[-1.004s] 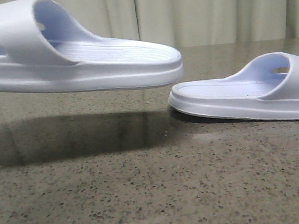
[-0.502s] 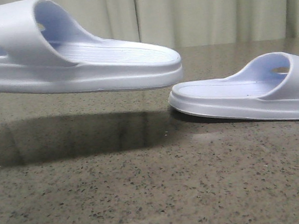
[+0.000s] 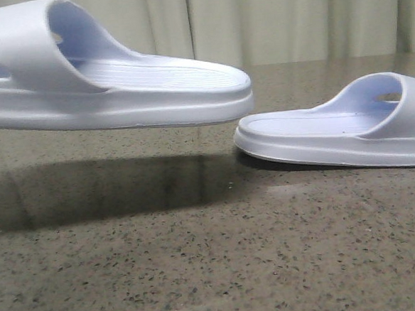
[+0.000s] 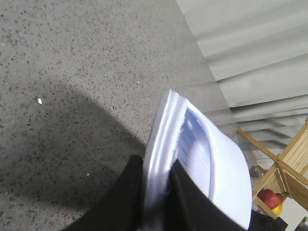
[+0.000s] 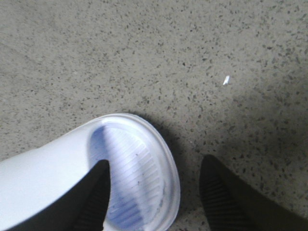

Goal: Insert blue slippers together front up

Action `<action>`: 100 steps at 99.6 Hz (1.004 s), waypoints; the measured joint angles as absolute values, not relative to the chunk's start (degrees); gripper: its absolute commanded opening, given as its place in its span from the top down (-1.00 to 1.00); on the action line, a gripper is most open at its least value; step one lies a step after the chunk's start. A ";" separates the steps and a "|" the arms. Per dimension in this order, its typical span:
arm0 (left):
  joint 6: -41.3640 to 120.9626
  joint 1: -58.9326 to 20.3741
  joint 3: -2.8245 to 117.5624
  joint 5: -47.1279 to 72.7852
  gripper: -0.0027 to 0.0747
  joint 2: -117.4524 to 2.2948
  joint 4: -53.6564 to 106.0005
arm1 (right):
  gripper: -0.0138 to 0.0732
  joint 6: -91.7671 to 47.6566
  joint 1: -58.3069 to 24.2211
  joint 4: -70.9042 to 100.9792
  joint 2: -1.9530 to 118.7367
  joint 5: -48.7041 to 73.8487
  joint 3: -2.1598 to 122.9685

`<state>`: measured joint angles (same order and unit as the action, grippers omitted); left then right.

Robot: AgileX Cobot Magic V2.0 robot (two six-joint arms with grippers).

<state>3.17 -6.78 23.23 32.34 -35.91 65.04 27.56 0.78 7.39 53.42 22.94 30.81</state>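
Observation:
One pale blue-white slipper [image 3: 110, 84] hangs in the air at the left of the front view, sole down, its shadow on the table below. My left gripper [image 4: 156, 192] is shut on the edge of its thick sole [image 4: 159, 144], one black finger on each side. The second slipper [image 3: 341, 128] lies flat on the table at the right. My right gripper [image 5: 154, 192] is open and straddles one rounded end of this slipper [image 5: 139, 168]: one finger [image 5: 94, 197] is over the footbed, the other finger [image 5: 216, 192] is beside the sole over the table. Neither gripper shows in the front view.
The speckled grey-brown stone table [image 3: 215, 269] fills the foreground. A pale curtain [image 3: 290, 18] hangs behind it. In the left wrist view a wooden rack [image 4: 288, 163] with a red and yellow object [image 4: 269, 199] stands beyond the table's edge.
The held slipper has drifted very slightly; its heel end sits a touch lower. The slipper on the table has not moved.

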 measured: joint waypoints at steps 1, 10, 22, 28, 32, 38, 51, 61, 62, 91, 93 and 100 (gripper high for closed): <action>3.17 -6.78 23.23 32.34 0.89 -35.91 65.04 | -0.13 27.56 0.78 7.49 53.69 22.94 30.81; 3.17 -6.78 23.23 32.34 0.89 -35.91 65.04 | -0.13 27.56 0.78 7.60 55.34 22.62 30.81; 3.17 -6.78 23.23 32.34 0.89 -35.91 65.04 | -0.13 27.56 0.78 7.70 56.90 22.24 30.81; 3.17 -6.78 23.23 32.34 0.89 -35.91 65.04 | -0.12 27.56 0.78 7.70 57.46 22.00 30.81; 3.17 -6.78 23.23 32.34 0.89 -35.91 65.04 | -0.12 27.56 0.78 7.70 57.92 21.85 30.81; 3.17 -6.78 23.23 32.34 0.89 -35.91 65.04 | -0.12 27.56 0.78 7.70 58.52 21.72 30.81; 3.17 -6.78 23.23 32.34 0.89 -35.91 65.04 | -0.12 27.56 0.78 7.81 59.56 21.61 30.81; 3.17 -6.78 23.23 32.34 0.89 -35.91 65.04 | -0.12 27.56 0.78 8.22 60.23 21.35 30.81; 3.17 -6.78 23.23 32.34 0.89 -35.91 65.04 | -0.12 27.56 0.78 8.23 60.20 21.23 30.81; 3.17 -6.78 23.23 32.34 0.89 -35.91 65.04 | -0.12 27.56 0.78 9.60 62.04 19.10 30.99; 3.17 -6.78 23.23 32.34 0.89 -35.91 65.04 | -0.12 27.56 0.78 9.60 62.05 19.04 31.08; 3.17 -6.78 23.23 32.34 0.89 -35.91 65.04 | -0.12 27.56 0.78 9.81 62.61 18.49 31.22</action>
<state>3.17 -6.78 23.23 32.34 -35.91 65.04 27.56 0.78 9.81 62.61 18.49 31.22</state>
